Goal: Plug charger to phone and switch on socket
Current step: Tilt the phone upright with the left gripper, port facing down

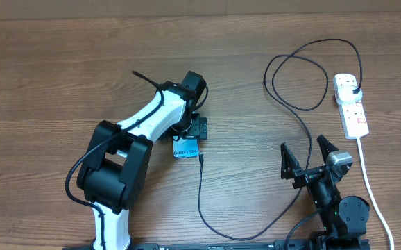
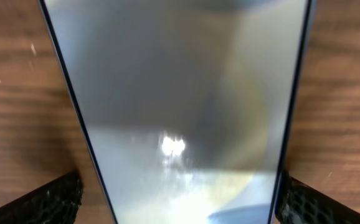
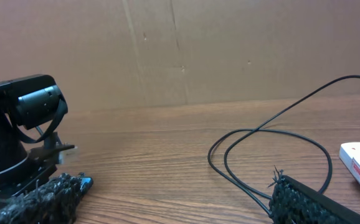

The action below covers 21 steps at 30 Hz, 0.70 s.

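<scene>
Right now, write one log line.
left gripper: open astride slim blue-screened phone | right gripper: open, empty | thin black charger: plugged into white power strip

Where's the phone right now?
In the overhead view the phone lies left of centre on the table, partly under the left end effector, the charger's tip beside it.

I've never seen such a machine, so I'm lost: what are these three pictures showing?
Two robot arms stand at a brown wooden table. One picture looks down from above; the others come from small cameras on each arm's wrist. On the table lie a slim blue-screened phone, a white oblong power strip and a long thin black cable running from the strip to the phone's edge. The left gripper straddles the phone, apparently without squeezing it. The right gripper hangs open and empty.
</scene>
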Each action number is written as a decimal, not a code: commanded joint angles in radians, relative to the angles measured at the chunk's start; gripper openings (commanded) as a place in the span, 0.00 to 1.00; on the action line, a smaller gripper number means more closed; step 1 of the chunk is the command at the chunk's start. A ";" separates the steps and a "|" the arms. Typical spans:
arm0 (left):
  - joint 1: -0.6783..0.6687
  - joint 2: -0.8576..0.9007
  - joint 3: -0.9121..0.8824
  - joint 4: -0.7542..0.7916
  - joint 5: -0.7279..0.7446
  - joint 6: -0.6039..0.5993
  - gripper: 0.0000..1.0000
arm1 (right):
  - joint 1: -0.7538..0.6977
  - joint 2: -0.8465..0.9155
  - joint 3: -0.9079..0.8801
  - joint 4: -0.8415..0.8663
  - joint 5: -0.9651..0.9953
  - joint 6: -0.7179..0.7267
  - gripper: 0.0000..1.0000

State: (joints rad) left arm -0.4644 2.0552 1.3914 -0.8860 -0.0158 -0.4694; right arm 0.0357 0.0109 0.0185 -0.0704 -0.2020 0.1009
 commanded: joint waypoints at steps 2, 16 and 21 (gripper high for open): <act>0.008 0.030 -0.030 0.044 -0.021 -0.007 0.99 | 0.009 -0.008 -0.011 0.005 0.010 -0.001 1.00; 0.024 0.031 -0.030 0.076 -0.009 -0.051 1.00 | 0.009 -0.008 -0.011 0.005 0.010 -0.001 1.00; 0.024 0.032 -0.031 0.065 -0.009 -0.100 1.00 | 0.009 -0.008 -0.011 0.005 0.010 -0.001 1.00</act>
State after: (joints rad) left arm -0.4492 2.0552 1.3918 -0.8143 -0.0498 -0.5121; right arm 0.0357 0.0109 0.0185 -0.0711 -0.2020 0.1009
